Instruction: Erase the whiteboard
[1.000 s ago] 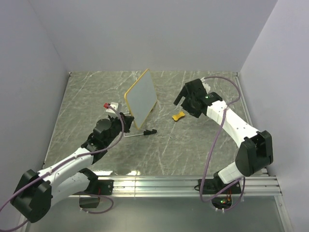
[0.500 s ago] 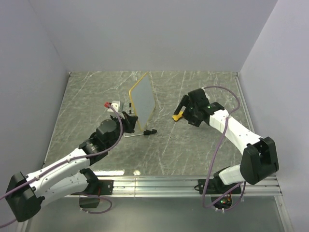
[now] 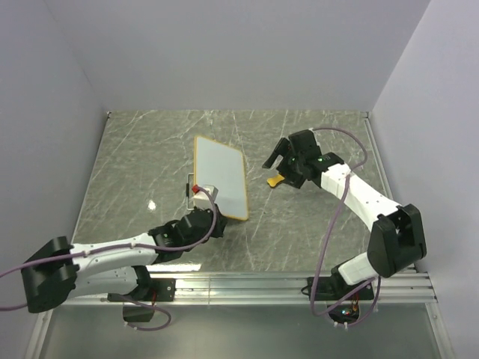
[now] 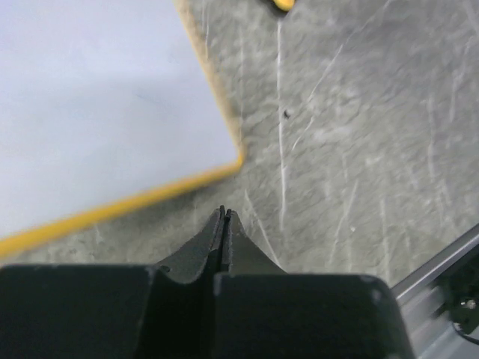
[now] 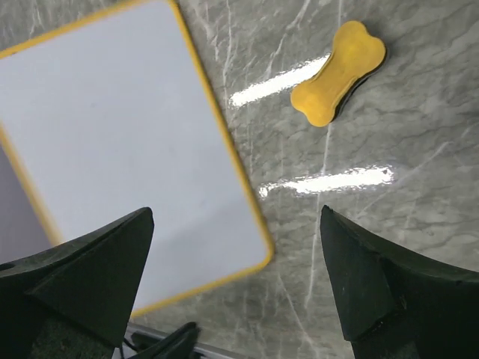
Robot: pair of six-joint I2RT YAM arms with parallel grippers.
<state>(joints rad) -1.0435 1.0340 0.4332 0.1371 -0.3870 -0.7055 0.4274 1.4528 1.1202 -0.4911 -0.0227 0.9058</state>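
The whiteboard [image 3: 221, 178] is tilted, its left side raised off the worktop, near the middle of the worktop [image 3: 322, 224], a touch toward its left edge. Its face is plain white inside the yellow-orange frame. Its long sides run from the far edge toward the near one, angled slightly to the right.

At the board's near-left side sits a small white part of the left wrist with a red tip [image 3: 200, 192], overlapping the frame in the top view.

Left pincer [image 4: 224, 217] now: fingers pressed tight together with nothing between them. It points at the board's near-right corner, with a strip of grey marbled worktop showing between the tips and the frame. The left arm stretches low across the worktop from the near-left corner.

Off to the board's right, clear of the frame, lies the yellow bone-shaped piece [image 5: 338, 72], a dark layer showing along its underside.

Right pincer [image 5: 235, 213]: spread wide and holding nothing. It looks down at the board's right edge and the bone together, and in the top view it sits just on the far side of the bone.

Along the worktop's near edge runs the metal rail [image 3: 284, 283] carrying both arm bases.
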